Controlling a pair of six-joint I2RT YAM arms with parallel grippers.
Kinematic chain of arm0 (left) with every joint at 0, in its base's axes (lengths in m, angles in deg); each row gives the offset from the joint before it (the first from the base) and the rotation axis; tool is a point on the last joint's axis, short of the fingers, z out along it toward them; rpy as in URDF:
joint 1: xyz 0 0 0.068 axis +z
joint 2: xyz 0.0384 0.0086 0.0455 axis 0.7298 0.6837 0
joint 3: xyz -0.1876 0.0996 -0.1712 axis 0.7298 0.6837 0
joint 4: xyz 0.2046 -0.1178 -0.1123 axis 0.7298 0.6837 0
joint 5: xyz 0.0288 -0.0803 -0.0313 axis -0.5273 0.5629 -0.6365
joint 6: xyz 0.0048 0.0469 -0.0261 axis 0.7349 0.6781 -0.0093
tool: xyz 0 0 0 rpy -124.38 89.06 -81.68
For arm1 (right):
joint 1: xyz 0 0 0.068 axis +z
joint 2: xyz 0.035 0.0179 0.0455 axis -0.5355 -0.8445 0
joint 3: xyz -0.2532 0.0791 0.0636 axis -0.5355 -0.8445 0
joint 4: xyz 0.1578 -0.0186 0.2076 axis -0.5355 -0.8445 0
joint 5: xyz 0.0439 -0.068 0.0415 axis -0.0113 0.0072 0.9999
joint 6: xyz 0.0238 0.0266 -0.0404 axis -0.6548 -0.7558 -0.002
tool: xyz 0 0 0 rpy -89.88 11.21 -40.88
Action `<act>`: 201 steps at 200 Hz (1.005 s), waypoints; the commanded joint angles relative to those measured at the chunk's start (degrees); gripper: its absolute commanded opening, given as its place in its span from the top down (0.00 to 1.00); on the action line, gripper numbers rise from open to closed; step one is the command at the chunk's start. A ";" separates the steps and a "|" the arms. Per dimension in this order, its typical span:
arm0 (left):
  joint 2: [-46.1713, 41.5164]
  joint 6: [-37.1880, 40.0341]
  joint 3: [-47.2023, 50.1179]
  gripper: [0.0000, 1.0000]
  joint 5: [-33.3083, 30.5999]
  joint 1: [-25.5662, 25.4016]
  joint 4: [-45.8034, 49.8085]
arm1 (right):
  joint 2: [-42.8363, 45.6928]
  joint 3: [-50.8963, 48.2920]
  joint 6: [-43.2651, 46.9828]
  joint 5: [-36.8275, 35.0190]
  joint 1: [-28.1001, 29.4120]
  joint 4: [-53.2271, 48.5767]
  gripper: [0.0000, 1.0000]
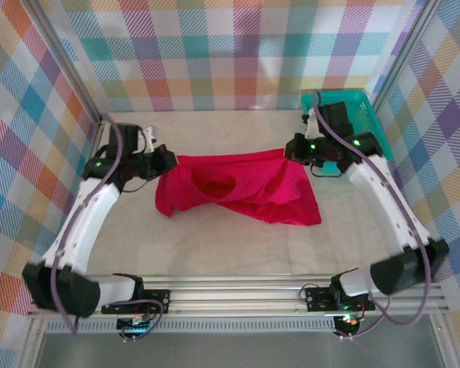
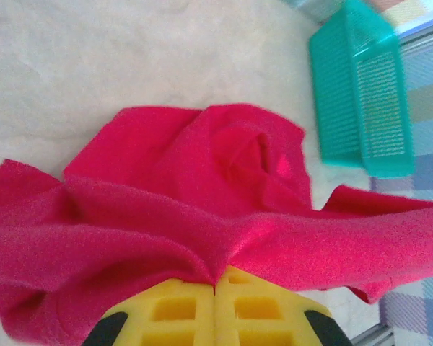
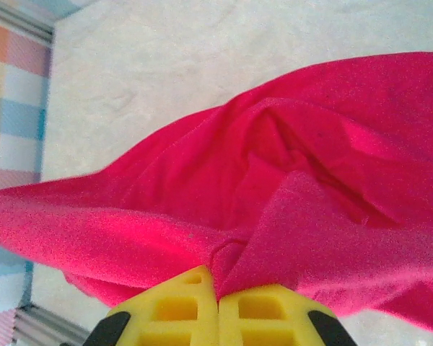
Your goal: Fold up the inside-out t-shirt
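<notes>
Pinching the t-shirt (image 1: 245,188) in closed jaws, left gripper (image 1: 162,161) at nine o'clock and right gripper (image 1: 295,147) at three hold it draped over the table (image 1: 215,253) centre. Best pull evenly and lower it flat, clear of the basket (image 1: 360,103) at one o'clock.

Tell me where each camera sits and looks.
Top: above and behind, looking down; left arm, right arm, left gripper and right gripper pinching the t-shirt.
Left wrist: on the left arm, facing across the t-shirt to the basket; own fingers.
Right wrist: on the right arm, facing across the t-shirt; own fingers.
All share the t-shirt.
</notes>
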 commanded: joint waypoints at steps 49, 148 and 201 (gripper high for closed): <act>29.78 -0.05 -10.53 0.59 -3.35 -0.68 -2.22 | -31.83 15.95 1.15 -5.55 -2.12 0.01 0.92; 12.62 7.36 6.69 0.44 -11.95 -2.35 8.08 | -20.94 -0.18 5.68 -1.46 4.18 1.69 0.35; 16.74 4.16 11.22 0.44 -10.83 -2.44 -0.46 | -26.08 -3.25 2.75 1.17 6.26 7.25 0.36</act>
